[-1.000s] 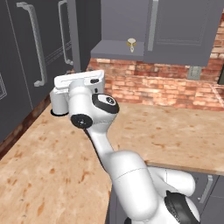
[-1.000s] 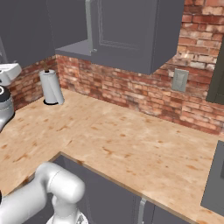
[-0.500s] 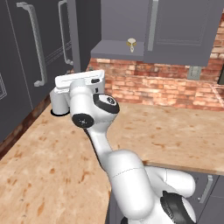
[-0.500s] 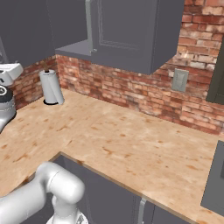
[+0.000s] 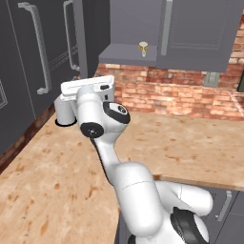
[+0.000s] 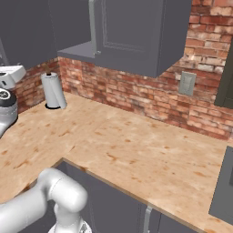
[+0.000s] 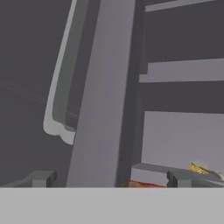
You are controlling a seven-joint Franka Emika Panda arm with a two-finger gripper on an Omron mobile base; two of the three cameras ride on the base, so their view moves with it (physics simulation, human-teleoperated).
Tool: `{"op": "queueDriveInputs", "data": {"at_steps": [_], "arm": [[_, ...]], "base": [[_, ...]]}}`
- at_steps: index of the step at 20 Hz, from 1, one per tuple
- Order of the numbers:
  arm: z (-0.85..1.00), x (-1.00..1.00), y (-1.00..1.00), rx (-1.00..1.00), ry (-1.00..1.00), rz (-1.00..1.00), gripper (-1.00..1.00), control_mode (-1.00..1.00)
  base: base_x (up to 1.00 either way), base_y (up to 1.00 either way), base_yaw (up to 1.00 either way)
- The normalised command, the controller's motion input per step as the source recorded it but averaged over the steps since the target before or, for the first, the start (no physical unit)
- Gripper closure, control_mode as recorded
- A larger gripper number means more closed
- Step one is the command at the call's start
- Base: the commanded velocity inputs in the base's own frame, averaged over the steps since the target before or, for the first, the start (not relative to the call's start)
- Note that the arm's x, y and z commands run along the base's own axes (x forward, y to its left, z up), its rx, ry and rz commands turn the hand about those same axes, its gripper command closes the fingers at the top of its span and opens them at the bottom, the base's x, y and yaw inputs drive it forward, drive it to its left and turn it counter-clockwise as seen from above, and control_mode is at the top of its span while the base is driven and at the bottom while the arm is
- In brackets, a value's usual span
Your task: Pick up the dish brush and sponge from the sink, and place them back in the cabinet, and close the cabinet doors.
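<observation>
The wall cabinet stands open, and the small cream dish brush lies on its lower shelf. My gripper is open with nothing between its dark fingertips. In the hand view it faces the edge of the open left cabinet door, with that door's silver bar handle to the left. The shelves lie to the right, and a yellowish bit of the brush shows on the lower one. The white hand hovers over the counter, below and left of the cabinet. The right door has a long handle. The sponge is out of view.
A paper towel roll stands on the speckled counter by the brick wall, right behind the hand. Tall dark cabinets with bar handles line the left side. A wall outlet sits to the right. A dark grey recess cuts the counter's right edge.
</observation>
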Motion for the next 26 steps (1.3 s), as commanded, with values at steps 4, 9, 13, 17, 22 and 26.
{"op": "queueDriveInputs", "data": {"at_steps": [4, 9, 13, 17, 22, 26], "arm": [[-0.09, 0.05, -0.02, 0.00, 0.00, -0.03, -1.00, -1.00], [-0.06, 0.01, -0.07, 0.00, 0.00, -0.07, -1.00, -1.00], [-0.01, 0.00, -0.14, 0.00, -0.02, -0.08, -1.00, -1.00], [0.00, 0.01, -0.17, 0.00, -0.02, -0.09, -1.00, -1.00], [0.00, 0.01, -0.17, 0.00, -0.02, -0.10, -1.00, -1.00], [-0.01, 0.00, -0.26, 0.00, -0.03, -0.08, -1.00, -1.00]], "base": [[0.00, 0.00, 0.00], [0.00, 0.00, 0.00], [0.00, 0.00, 0.00], [0.00, 0.00, 0.00], [0.00, 0.00, 0.00], [0.00, 0.00, 0.00]]}}
